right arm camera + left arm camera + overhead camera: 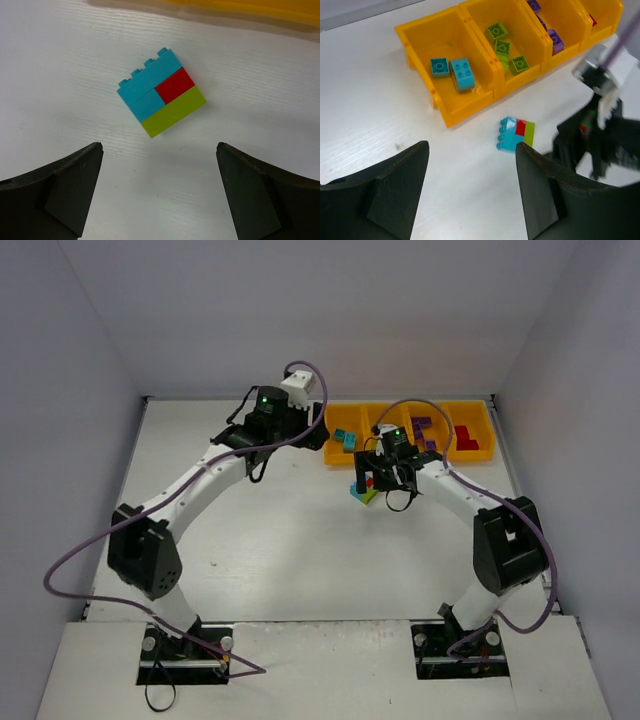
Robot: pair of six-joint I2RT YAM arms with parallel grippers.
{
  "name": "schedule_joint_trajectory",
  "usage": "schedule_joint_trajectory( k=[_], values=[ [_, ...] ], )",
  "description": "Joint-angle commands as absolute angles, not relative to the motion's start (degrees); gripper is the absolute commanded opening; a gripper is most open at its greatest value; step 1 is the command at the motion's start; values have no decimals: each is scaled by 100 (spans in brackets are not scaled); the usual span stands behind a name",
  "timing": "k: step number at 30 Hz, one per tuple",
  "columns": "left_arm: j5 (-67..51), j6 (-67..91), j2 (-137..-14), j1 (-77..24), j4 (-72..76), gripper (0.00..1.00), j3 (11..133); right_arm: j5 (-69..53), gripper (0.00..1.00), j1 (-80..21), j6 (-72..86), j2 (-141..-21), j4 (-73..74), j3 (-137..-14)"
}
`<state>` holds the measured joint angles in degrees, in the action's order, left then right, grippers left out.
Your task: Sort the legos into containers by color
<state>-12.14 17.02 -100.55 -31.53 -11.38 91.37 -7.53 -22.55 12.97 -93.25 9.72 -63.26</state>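
Cluster [161,93] unsorted on counter [60,60], centre frame below tray [250,7]; right claw [159,150] gapes empty above it, likely lining up a grasp; left claw [471,146] also wide, empty.

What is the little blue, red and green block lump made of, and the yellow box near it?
The brick cluster looks like hard moulded plastic: flat bright colours, crisp edges, round studs and a soft sheen. The tray also looks like plastic. It is thin-walled and glossy, with light glinting along its rims. Its walls may be slightly see-through, but that is hard to tell.
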Motion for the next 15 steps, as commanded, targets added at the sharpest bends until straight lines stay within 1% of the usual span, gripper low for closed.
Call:
schedule_joint_trajectory(
  k=[1,7,10,15],
  values=[
    [-1134,1714,-9169,-3085,-1318,64,8468,-264,94,-2233,836,-9430,765,-6671],
    [-993,1775,-8219,-2883,-1652,63,7183,-544,94,-2189,484,-10133,650,-7057],
    [-1028,1872,-7920,-2857,-1687,64,6796,-747,93,-2180,300,-10318,301,-7032],
    [-1028,1890,-7586,-2848,-1775,64,6504,-1238,93,-2013,132,-10617,70,-7022]
  ],
)
